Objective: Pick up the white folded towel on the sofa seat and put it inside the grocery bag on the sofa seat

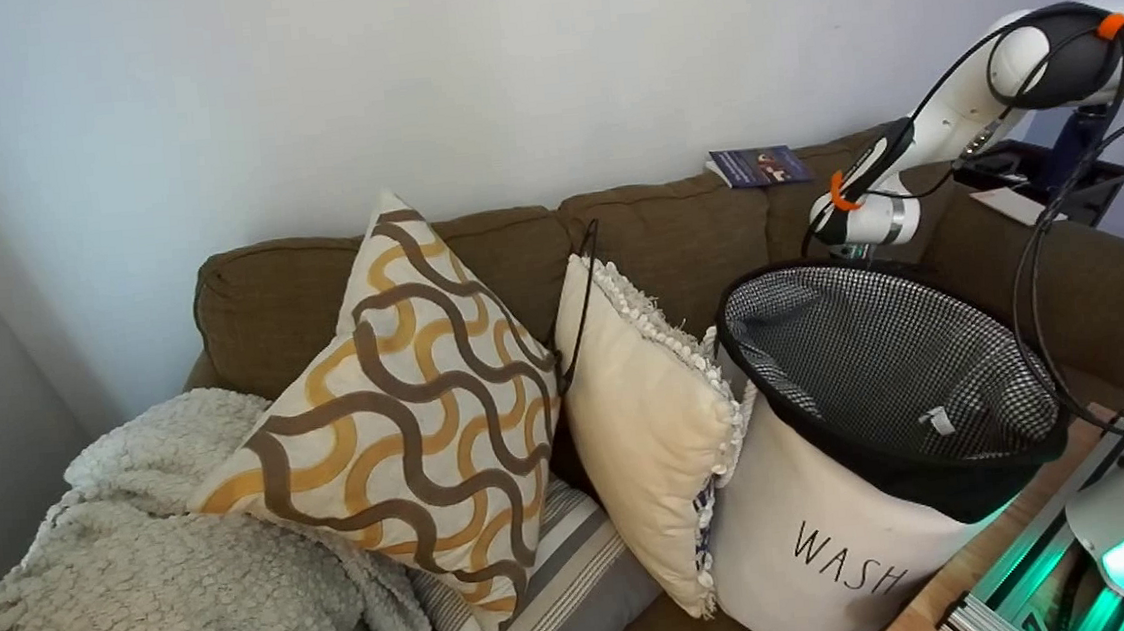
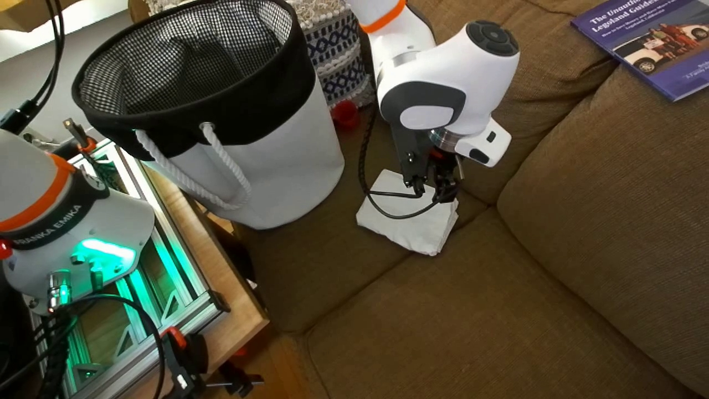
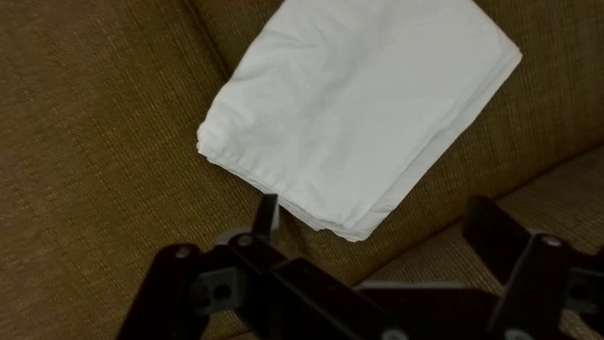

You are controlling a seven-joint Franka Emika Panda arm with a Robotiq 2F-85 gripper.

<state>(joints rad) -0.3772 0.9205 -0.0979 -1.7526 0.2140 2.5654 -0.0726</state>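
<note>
The white folded towel (image 2: 388, 221) lies flat on the brown sofa seat in an exterior view. It also fills the upper middle of the wrist view (image 3: 349, 108). My gripper (image 2: 431, 191) is above the towel's edge in that exterior view. In the wrist view my gripper (image 3: 375, 208) is open, with nothing between its fingers; the towel's near corner lies between and ahead of the fingertips. No grocery bag shows; a tall white basket (image 2: 282, 177) marked WASH, with a black rim, stands open beside the towel. The basket (image 1: 787, 498) hides the towel and fingers in an exterior view.
A fringed cream pillow (image 1: 641, 430) leans beside the basket, and a patterned pillow (image 1: 428, 396) stands farther along. A book (image 2: 659, 50) lies on the sofa back. The wooden table (image 2: 243, 310) with the robot base borders the seat. A red object (image 2: 346, 115) sits behind the basket.
</note>
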